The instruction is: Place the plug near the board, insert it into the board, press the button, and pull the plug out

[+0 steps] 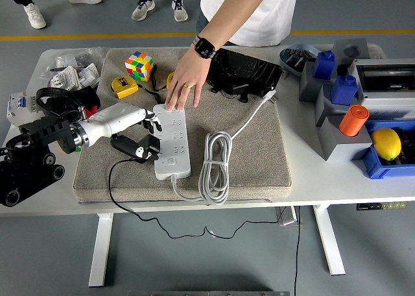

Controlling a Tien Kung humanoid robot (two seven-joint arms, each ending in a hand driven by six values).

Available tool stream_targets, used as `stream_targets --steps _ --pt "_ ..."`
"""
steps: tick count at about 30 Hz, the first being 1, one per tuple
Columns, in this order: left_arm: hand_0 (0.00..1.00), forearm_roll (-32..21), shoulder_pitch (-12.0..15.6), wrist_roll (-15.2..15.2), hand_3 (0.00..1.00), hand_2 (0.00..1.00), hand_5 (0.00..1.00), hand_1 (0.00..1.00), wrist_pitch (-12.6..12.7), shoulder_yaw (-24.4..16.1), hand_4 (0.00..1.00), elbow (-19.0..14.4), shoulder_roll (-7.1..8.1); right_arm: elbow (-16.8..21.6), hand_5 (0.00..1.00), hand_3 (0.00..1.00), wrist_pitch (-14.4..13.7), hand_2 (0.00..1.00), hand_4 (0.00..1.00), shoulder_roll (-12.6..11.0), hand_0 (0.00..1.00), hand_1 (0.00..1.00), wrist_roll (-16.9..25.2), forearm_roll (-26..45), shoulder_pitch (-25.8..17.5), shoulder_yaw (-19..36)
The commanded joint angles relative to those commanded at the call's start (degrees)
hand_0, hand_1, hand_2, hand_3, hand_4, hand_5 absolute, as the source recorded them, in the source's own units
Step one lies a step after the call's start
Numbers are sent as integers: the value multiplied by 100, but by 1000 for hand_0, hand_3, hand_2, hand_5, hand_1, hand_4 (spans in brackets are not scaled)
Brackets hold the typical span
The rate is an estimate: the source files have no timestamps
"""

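At centre frame the white power strip (172,143) lies on the grey mat (259,160), long axis running top to bottom. The left hand (133,122) reaches in from the left, fingers curled around the black plug (137,149) just beside the strip's left edge. A person's hand (186,80) presses the strip's top end.

1. The robot's left arm (39,147) comes in from the table's left edge, its black forearm lying low and pointing toward the middle.
2. The left hand (126,117) is white-shelled with dark fingertips (150,122); its fingers reach rightward, loosely curled, palm down.
3. A person's hand (185,82) reaches down from the far edge, fingers spread and pressing flat.
4. That wrist (205,47) wears a dark watch, forearm bare.
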Motion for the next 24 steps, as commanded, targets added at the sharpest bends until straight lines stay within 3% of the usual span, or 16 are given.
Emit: stream_targets --steps 5,10,13,14,17,24 --pt "592 9 39 6 707 668 546 650 26 -104 998 -26 13 0 602 599 -1 710 998 5 708 711 1 -2 -5 4" --pt "618 -145 253 -37 716 681 593 661 87 -646 998 -251 123 -3 601 598 -4 710 998 7 707 711 6 1 -6 14" --pt "618 -268 544 -99 716 681 593 661 131 -1211 998 -605 250 -4 601 598 -5 710 998 15 707 711 6 -2 -12 23" --pt "641 -299 625 -115 721 691 715 680 143 -1381 998 -710 278 -5 600 599 -6 709 998 17 708 711 7 -1 -14 26" --pt "641 -304 942 -158 721 691 715 680 197 -1903 998 -1073 385 3 600 599 -5 709 998 18 708 711 8 -12 -24 35" --pt "638 -161 1609 -77 712 690 742 682 267 -2444 998 -1468 646 1 599 598 -15 709 998 7 707 711 28 -7 -41 37"
